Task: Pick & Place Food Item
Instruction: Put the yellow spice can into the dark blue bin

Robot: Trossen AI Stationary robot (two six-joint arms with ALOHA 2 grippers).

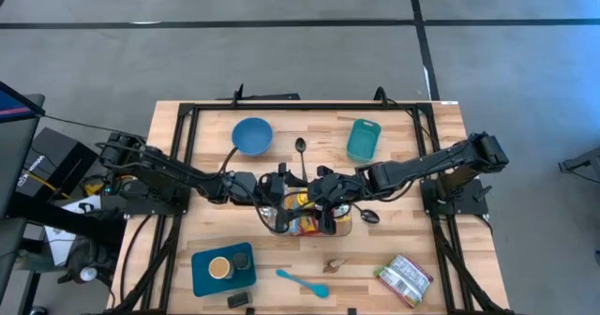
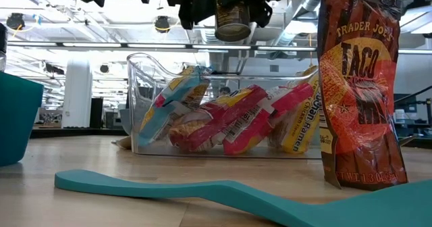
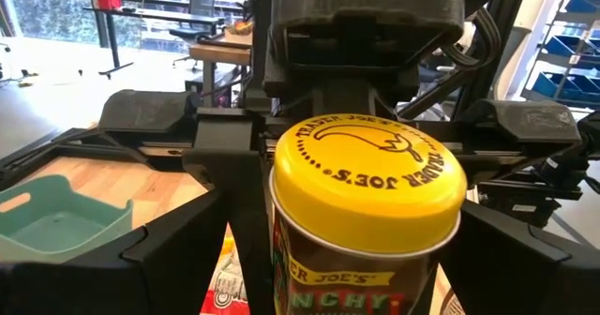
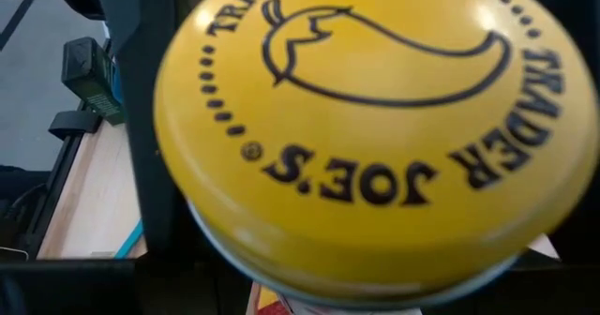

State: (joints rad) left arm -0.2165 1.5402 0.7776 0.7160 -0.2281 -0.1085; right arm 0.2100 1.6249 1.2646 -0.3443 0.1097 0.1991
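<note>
A jar (image 3: pixel 366 249) with a yellow lid (image 4: pixel 375 127) hangs in the air over a clear bin (image 2: pixel 223 105) full of ramen packets at the table's middle. In the low view the jar (image 2: pixel 233 14) shows tilted, with its bottom above the bin's rim. My right gripper (image 1: pixel 325 199) is part open at the jar's lid end. My left gripper (image 1: pixel 279 195) faces it from the table's left. It is open, with its fingers (image 3: pixel 178 249) standing on either side of the jar. I cannot tell whether they touch it. My right gripper comes at the jar from its lid end. One finger (image 3: pixel 247 202) runs down along the jar's side just under the lid (image 3: pixel 367 179); the other is hidden behind the jar. The jar is lifted clear above the bin and slightly tilted.
A blue bowl (image 1: pixel 252 135), a teal container (image 1: pixel 363 139) and a black spoon (image 1: pixel 300 147) lie at the far side. A blue tray (image 1: pixel 223 268), a teal spatula (image 1: pixel 302 282) and a taco bag (image 1: pixel 405 279) lie near the front edge.
</note>
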